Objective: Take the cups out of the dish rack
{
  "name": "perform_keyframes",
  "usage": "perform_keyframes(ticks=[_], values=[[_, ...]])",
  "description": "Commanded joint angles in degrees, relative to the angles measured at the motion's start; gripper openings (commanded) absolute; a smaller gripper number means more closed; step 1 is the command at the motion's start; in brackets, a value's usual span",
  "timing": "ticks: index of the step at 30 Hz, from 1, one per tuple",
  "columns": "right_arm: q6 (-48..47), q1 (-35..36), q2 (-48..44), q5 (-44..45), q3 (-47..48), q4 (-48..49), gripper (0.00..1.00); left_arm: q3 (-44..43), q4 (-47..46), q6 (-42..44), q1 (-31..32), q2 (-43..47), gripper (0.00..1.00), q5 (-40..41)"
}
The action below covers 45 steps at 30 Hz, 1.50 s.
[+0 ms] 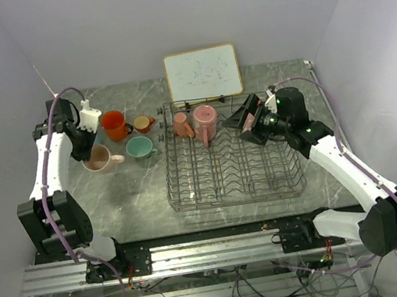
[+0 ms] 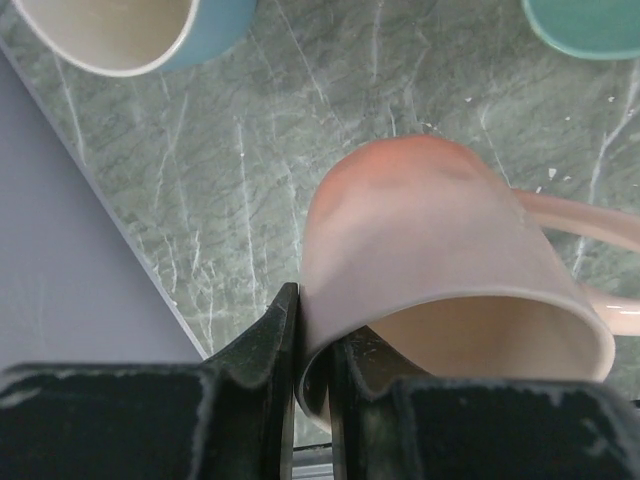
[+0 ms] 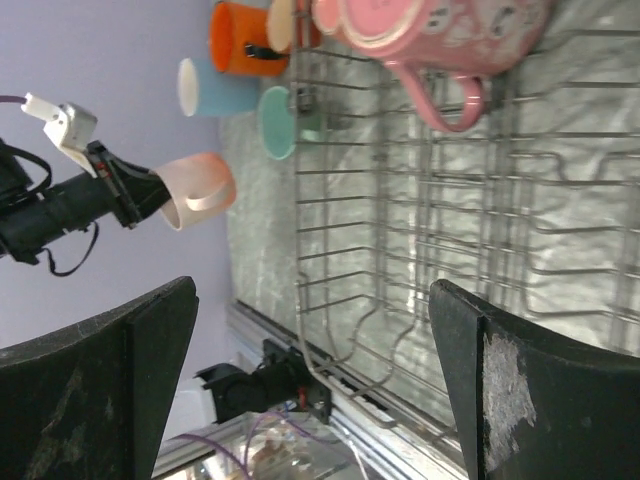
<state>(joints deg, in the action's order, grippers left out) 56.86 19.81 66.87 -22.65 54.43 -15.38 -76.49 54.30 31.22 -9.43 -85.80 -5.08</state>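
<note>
Left gripper (image 2: 312, 330) first: its two black fingers are pinched nearly together on the wall of a peach mug (image 2: 430, 250), one finger inside the mouth and one outside. The mug hangs tilted from the fingertips, mouth turned toward the wrist and handle pointing away, over the grey marble table (image 1: 131, 196) at the left. Whether its base touches the stone I cannot tell.

Standing on the table around it are a large orange mug (image 1: 113, 124), a small orange mug (image 1: 142, 123) just beside that, a mint-green mug (image 1: 139, 148) nearer the rack, and a light blue mug (image 2: 140, 30) close to the side wall.

Over on the right, the right gripper (image 3: 315, 370) is spread wide with nothing between its fingers — it hovers at the far right end of the dish rack (image 1: 233, 177). Two cups sit in the rack's far left corner, a pink mug (image 1: 205, 123) and a smaller pink mug (image 1: 182, 125) beside it. A white board (image 1: 202, 73) leans against the back wall.
</note>
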Motion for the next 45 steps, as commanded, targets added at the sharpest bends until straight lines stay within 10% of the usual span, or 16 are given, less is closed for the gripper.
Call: perform_keyframes(ticks=[1,32,45], values=[[-6.3,-3.3,-2.4,1.6,1.5,-7.5,1.00,0.3,-4.4,-2.2,2.6,-3.4,0.07,4.7],[-12.5,-7.4,-3.5,11.6,2.6,-17.2,1.00,-2.2,-10.3,5.1,9.0,-15.7,0.08,6.7],[-13.5,-7.1,-1.8,22.3,5.2,-19.4,1.00,-6.6,-9.7,5.0,9.0,-12.0,0.70,5.6]])
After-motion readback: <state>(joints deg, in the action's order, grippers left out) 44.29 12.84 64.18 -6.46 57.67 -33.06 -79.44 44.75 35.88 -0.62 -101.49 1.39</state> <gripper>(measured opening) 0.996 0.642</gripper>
